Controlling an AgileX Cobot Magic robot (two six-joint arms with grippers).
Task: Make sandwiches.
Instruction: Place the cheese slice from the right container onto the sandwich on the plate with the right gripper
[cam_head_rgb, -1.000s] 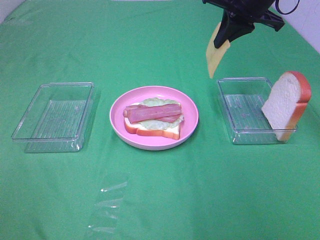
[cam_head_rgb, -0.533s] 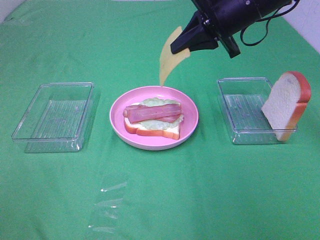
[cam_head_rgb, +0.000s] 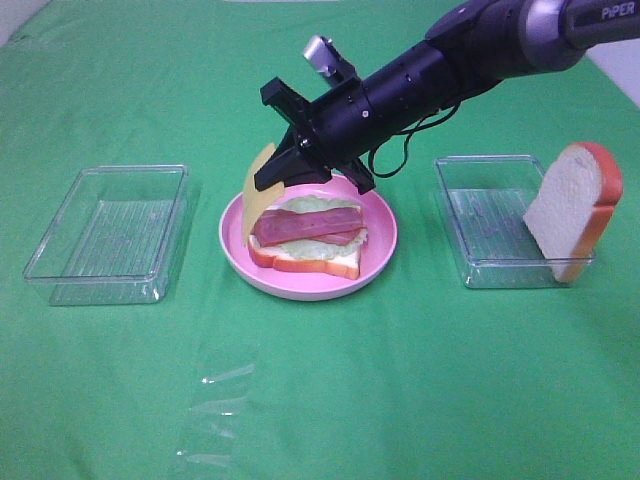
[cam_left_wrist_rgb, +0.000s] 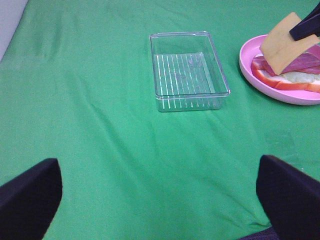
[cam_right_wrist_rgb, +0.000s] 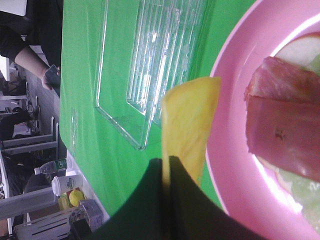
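"PIPER" on R arm (cam_head_rgb: 480, 50); R jaws clamp cheese slice (cam_head_rgb: 258, 190); L jaws wide, empty.

A half-built sandwich (cam_head_rgb: 305, 238) lay on a pink plate (cam_head_rgb: 380, 262) at the middle of the green table (cam_head_rgb: 400, 400): a white bread slice with orange-brown crust (cam_head_rgb: 300, 262) at the bottom, pale green lettuce (cam_head_rgb: 318, 204) spread over it, and two reddish-pink bacon strips (cam_head_rgb: 305, 224) laid lengthwise on top. A thin yellow cheese slice (cam_head_rgb: 258, 190) hung nearly upright over the plate's left rim, pinched at its upper edge in the right gripper's (cam_head_rgb: 290, 172) closed jaws, its lower end close to the bacon's left end. A second bread slice (cam_head_rgb: 570, 208) stood tilted against the far right wall of the clear tray (cam_head_rgb: 470, 270) on the right.
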